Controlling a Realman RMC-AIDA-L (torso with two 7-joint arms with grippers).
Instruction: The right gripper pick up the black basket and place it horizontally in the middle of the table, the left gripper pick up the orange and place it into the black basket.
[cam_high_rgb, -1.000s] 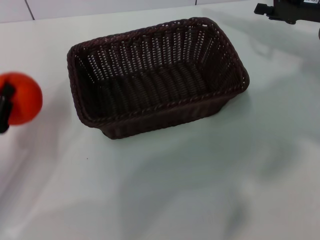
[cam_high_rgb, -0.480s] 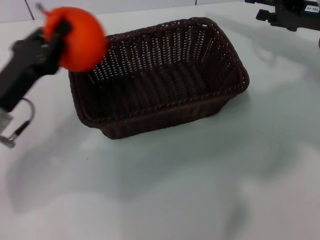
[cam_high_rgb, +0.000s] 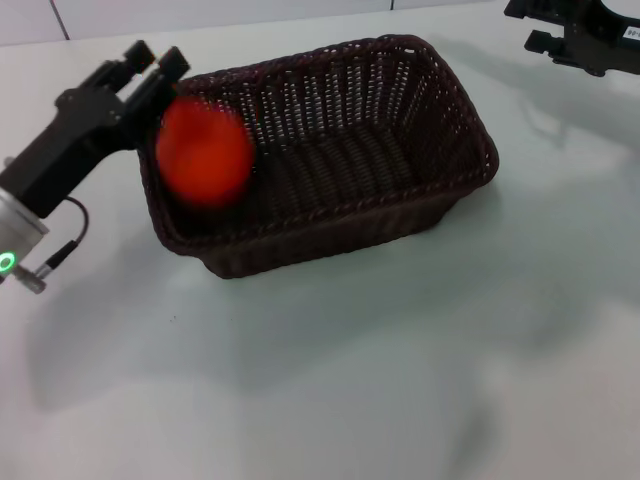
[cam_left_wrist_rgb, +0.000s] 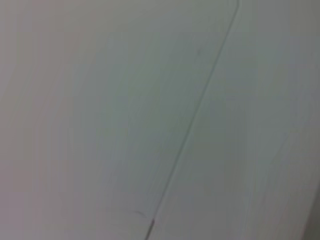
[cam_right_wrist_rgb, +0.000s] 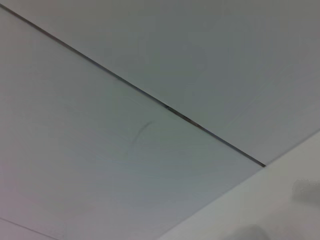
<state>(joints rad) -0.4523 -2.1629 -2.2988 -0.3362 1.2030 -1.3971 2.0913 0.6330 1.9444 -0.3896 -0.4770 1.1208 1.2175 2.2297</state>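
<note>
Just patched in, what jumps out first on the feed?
The orange, blurred, sits at the left end of the black basket, beside the left gripper; whether it is still gripped is unclear. The basket lies mid-table. The right gripper sits off at the far right corner.

Left arm extended, right arm parked at far edge.
The left gripper (cam_high_rgb: 150, 62) is reaching in from the near left in the head view, its black forearm angling up and away, a green ring lamp glowing on the wrist. Its two fingertips (cam_high_rgb: 172, 62) are standing slightly apart. The right gripper (cam_high_rgb: 570, 35) is sitting at the far right edge, only partly in view.
</note>
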